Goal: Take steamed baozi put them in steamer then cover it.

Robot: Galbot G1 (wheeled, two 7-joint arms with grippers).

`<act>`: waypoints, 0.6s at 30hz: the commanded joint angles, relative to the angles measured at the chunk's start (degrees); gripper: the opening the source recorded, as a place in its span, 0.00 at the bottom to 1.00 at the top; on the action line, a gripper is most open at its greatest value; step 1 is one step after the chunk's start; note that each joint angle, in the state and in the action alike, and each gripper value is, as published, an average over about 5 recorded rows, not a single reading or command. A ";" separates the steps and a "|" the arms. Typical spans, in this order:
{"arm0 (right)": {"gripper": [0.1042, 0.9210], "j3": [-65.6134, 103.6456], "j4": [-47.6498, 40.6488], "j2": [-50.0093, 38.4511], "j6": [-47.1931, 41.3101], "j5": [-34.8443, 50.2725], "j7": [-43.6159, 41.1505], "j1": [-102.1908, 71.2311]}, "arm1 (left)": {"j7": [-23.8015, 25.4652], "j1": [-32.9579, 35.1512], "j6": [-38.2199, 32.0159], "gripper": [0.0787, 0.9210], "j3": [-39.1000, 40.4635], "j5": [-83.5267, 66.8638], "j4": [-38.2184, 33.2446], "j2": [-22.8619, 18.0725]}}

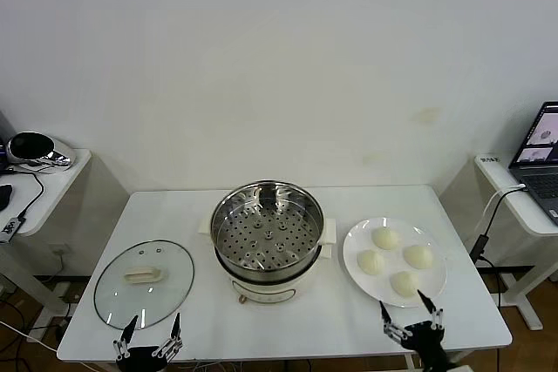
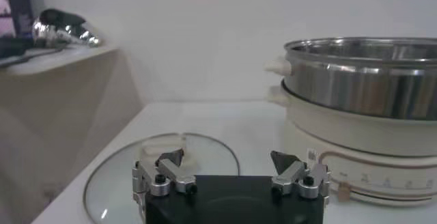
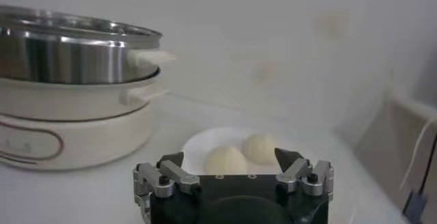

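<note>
The left pincer hangs at the near edge of the white surface, its fingers spread wide and holding nothing; just ahead of it lies the glass lid with its cream handle, flat on the surface. The right pincer hangs at the near edge too, likewise spread and empty; directly ahead of it, close to its fingertips, sits the white plate carrying the four steamed baozi, none of them touched. The steamer stands between the two pincers and farther in, uncovered, its perforated tray bare; it lies beside the plate on one flank and the lid on the other.
</note>
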 commanded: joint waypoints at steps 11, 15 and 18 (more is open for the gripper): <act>0.88 -5.54 -7.70 -35.03 -11.19 -11.62 -20.00 24.25 | 1.29 -3.68 0.33 0.88 -1.47 3.13 1.13 2.07; 0.88 -22.73 -14.76 -40.20 -10.86 -10.70 -27.32 42.49 | 1.38 -3.83 0.39 0.88 -1.80 3.84 0.86 2.06; 0.88 -36.88 -21.04 -40.91 -10.13 -9.80 -33.26 57.19 | 1.32 -3.83 0.51 0.88 -2.15 3.87 0.70 2.02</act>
